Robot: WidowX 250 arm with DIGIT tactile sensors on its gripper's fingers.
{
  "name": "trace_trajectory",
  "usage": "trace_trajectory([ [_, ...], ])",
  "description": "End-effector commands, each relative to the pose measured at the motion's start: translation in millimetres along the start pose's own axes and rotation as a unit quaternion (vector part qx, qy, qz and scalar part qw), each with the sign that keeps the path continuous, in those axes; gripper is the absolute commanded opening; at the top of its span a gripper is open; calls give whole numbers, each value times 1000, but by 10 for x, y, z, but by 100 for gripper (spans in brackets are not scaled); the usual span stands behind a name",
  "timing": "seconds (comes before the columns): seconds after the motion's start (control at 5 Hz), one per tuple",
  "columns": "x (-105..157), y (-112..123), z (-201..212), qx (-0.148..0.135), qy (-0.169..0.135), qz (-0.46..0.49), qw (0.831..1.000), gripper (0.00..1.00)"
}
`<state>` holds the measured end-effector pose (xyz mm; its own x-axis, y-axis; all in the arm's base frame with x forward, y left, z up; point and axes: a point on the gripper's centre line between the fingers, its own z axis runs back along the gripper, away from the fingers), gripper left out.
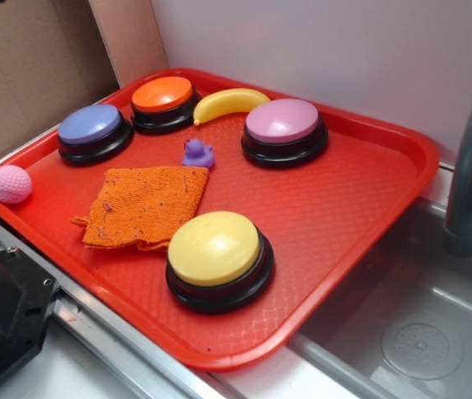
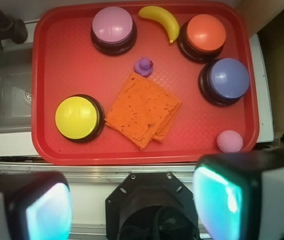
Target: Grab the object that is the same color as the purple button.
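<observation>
- Nearest the wrist camera, the gripper [image 2: 132,207] hangs over the bench edge short of the red tray [image 2: 39,75]; its two fingers, one glowing pad [image 2: 47,212] at left and one at right, stand wide apart with nothing between them
- Left side of the wrist view: the yellow button [image 2: 77,117] sits at the tray's near left, with the pinkish-mauve button [image 2: 113,27] beyond it at the far edge
- Centre: the folded orange cloth [image 2: 143,111] lies flat on the tray, and the purple duck [image 2: 143,66], the thing to be taken, stands just past the cloth's far corner, apart from both neighbouring buttons
- Centre right: the banana [image 2: 162,20] lies along the far rim, beside the orange button [image 2: 205,32]
- Right side: the purple button [image 2: 228,78], whose colour sets the target, stands at the right rim, and the pink ball [image 2: 229,141] rests at the near right corner
- Governing relation: the duck lies straight ahead of the open fingers, nearly on their midline, with the cloth between; the approach appears to need forward travel across the cloth, then descent
- Duck's long axis cannot be told at this size; in the exterior view the duck [image 1: 197,154] sits upright on bare tray
</observation>
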<state>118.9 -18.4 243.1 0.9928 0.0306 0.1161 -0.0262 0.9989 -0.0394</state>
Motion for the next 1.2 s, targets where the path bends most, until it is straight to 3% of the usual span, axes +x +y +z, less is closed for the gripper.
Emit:
trace_trajectory([
  [0.0, 0, 0, 0, 0, 0, 0, 1000, 100],
  [0.2, 191, 65, -270, 56, -44, 9, 997, 100],
  [0.6, 563, 289, -847, 62, -102, 35, 992, 100],
  [0.8, 784, 413, -1184, 58, -84, 42, 994, 100],
  [1.0, 1019, 438, -1526, 75, -85, 36, 993, 100],
])
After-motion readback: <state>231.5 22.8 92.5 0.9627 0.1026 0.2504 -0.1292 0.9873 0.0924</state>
